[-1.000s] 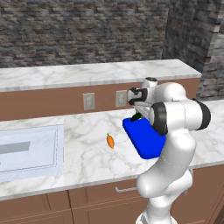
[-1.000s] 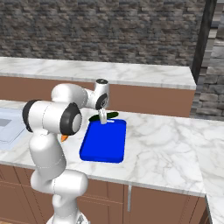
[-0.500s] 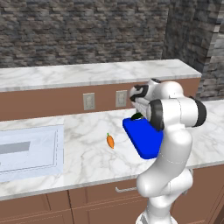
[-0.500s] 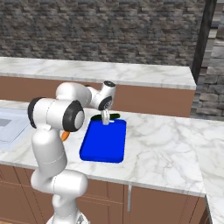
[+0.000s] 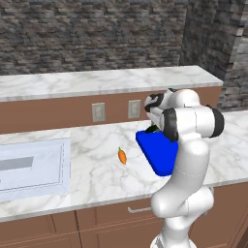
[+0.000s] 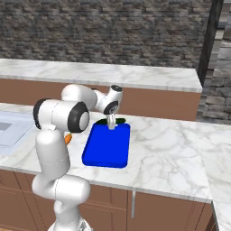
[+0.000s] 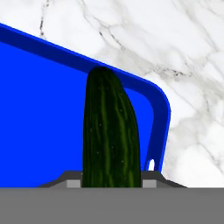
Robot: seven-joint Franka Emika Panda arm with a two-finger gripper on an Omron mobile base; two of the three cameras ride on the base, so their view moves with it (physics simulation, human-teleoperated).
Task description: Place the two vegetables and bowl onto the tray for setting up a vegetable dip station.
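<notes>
My gripper (image 6: 111, 126) is shut on the slim dark green vegetable (image 7: 111, 131), which it holds just over the far end of the blue tray (image 6: 108, 146). In the hand view the green vegetable crosses the tray (image 7: 43, 109) near its rounded corner, its tip over the rim. In the left base view my arm hides most of it; a green end (image 5: 151, 129) shows at the tray's (image 5: 157, 152) far edge. The small orange carrot (image 5: 122, 156) lies on the marble counter left of the tray, apart from it. The bowl is out of view.
A sink basin (image 5: 29, 164) is set into the counter at the far left. Behind the counter rises a brown back wall with two outlets (image 5: 98, 112) and a higher marble ledge (image 5: 106, 80). Bare marble (image 6: 171, 149) stretches right of the tray.
The hand has shifted slightly to the right and down over the tray's far end, still holding the green vegetable. Carrot and tray have not moved.
</notes>
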